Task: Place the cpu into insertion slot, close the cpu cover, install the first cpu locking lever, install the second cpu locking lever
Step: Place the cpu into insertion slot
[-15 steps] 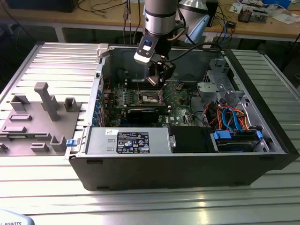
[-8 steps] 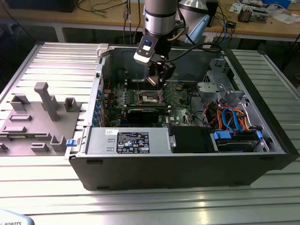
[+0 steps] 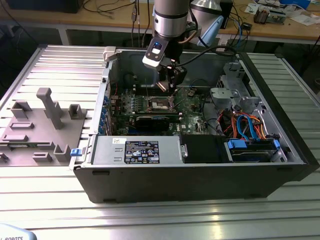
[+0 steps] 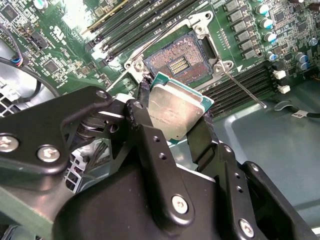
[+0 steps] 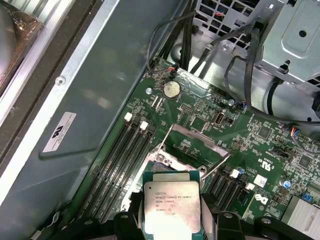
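In the exterior view, the gripper (image 3: 170,90) is seen lowered into the open computer case (image 3: 280,165), just above the insertion slot (image 3: 159,103) on the green board (image 3: 192,107). A grey fixture tray (image 3: 37,125) lies well apart at the exterior view's left. A power supply (image 3: 137,150) sits at the near wall, and bundled cables (image 3: 245,125) at the exterior view's right.

In the second wrist view, the cpu (image 4: 176,111) is seen clamped by its opposite edges between 2 black fingers (image 4: 202,132), tilted and just short of the bare slot (image 4: 176,59), apart from it. The chip is judged light, thin and stiff, with a smooth metal top that may slip. Its edges are judged the only safe hold, since the underside and the socket contacts are likely fragile. A thin wire lever (image 4: 244,90) stands just beside the slot, with memory slots (image 4: 240,82) flanking it.

In the first wrist view, the cpu (image 5: 171,207) is held print-side up. The cpu cover (image 5: 195,140) stands raised at the slot's far side, so the opening is judged unobstructed. A coin battery (image 5: 172,89) and a drive cage (image 5: 290,35) lie farther off.
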Available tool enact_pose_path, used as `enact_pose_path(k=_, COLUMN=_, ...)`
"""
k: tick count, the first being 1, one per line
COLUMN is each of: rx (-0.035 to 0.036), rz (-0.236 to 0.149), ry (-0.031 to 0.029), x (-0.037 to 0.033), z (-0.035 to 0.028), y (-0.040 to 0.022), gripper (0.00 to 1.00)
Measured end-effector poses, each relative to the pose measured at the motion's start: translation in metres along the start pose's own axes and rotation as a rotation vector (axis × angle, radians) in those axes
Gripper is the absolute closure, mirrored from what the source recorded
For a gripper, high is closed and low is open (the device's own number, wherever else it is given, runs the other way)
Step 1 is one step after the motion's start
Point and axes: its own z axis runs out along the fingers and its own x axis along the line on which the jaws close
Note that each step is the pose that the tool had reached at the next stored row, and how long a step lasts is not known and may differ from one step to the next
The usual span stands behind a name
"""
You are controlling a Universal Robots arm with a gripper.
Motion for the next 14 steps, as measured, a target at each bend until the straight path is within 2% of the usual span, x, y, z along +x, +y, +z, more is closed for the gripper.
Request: enact_pose_path(k=14, rx=-0.0002, rz=0.018, ry=-0.0012, x=0.0000, z=0.0003, y=0.0000, gripper=0.45)
